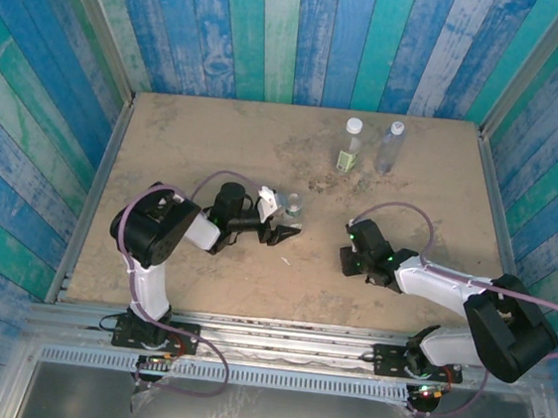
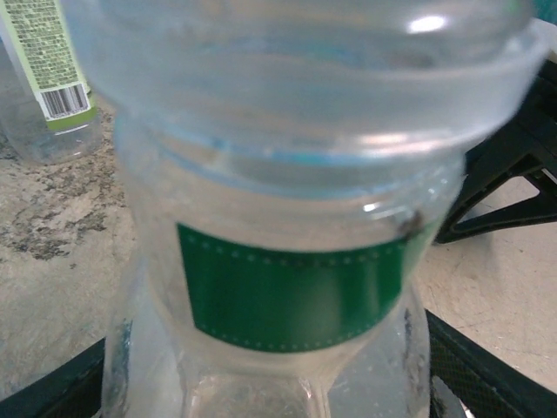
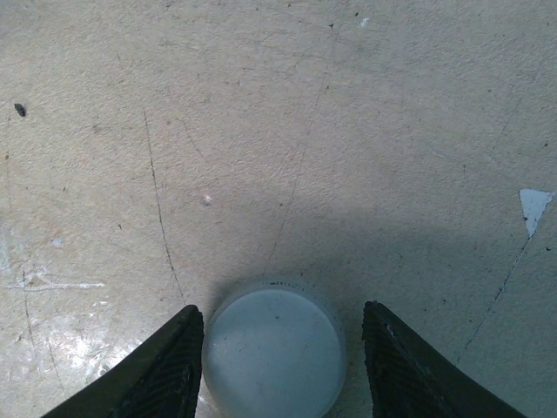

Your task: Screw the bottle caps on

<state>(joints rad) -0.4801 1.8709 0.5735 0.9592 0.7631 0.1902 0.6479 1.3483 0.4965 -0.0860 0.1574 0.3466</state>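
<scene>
The short clear bottle [image 2: 278, 261] with a green label stands uncapped [image 1: 294, 207] in mid-table. My left gripper [image 1: 287, 218] reaches in from the left, and its two dark fingers [image 2: 492, 374] press against both sides of the bottle's lower body. My right gripper [image 3: 280, 312] points down at the table with a white bottle cap [image 3: 274, 353] lying flat between its open fingers; the left finger nearly touches it and the right one stands clear. From above, the right gripper [image 1: 353, 260] hides this cap. At the back stand a taller bottle with a pale green label [image 1: 350, 145] and a blue-tinted bottle [image 1: 390, 147], both wearing white caps.
The table [image 1: 195, 150] is tan and scuffed, boxed in by blue-green plank walls on three sides. A black triangular frame [image 2: 513, 183] shows to the right of the short bottle in the left wrist view. A white paint chip [image 3: 533, 202] marks the surface.
</scene>
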